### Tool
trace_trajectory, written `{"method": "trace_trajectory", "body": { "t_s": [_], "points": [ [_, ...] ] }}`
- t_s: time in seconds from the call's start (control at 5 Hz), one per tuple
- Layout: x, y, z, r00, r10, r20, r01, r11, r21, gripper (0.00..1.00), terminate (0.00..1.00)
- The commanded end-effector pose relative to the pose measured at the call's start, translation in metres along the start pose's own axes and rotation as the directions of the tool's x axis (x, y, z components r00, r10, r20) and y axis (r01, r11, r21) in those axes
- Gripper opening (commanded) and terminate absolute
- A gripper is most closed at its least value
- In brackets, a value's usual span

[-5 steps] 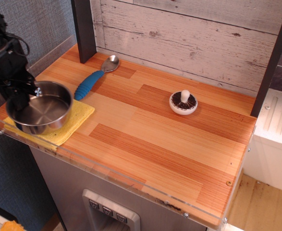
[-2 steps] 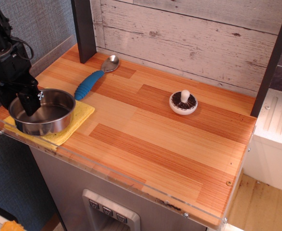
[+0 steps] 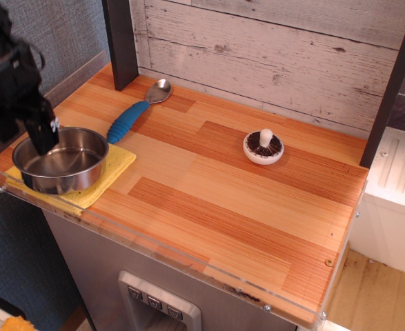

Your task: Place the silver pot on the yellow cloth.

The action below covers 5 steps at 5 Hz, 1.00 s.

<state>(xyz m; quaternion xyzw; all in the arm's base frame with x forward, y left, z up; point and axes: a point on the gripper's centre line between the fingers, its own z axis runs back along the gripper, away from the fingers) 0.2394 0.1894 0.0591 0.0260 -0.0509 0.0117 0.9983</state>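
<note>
Arm black, bulky, angled down from upper left, pincer [image 3: 45, 134] at the back rim of the silver pot [image 3: 61, 160]. Pot round, shallow, shiny steel, sitting on the yellow cloth [image 3: 112, 165], soft folded fabric at the wooden tabletop's [image 3: 243, 207] left edge. Pincer's spread: cannot tell; blurred.

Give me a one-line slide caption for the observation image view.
Silver pot sits on the yellow cloth at the counter's left corner, the black end effector at its rim.
</note>
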Motion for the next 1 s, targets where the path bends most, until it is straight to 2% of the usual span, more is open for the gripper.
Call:
{"method": "trace_trajectory", "body": {
  "t_s": [0.0, 0.2, 0.6, 0.8],
  "points": [
    [0.016, -0.037, 0.052, 0.948, -0.304, 0.089, 0.308, 0.95, -0.038, 1.0, 0.0],
    [0.024, -0.05, 0.052, 0.94, -0.331, 0.077, 0.335, 0.941, -0.045, 1.0, 0.0],
    [0.025, -0.049, 0.053, 0.951, -0.304, 0.054, 0.305, 0.952, -0.032, 1.0, 0.0],
    [0.025, -0.049, 0.053, 0.951, -0.304, 0.054, 0.305, 0.952, -0.032, 1.0, 1.0]
  ]
}}
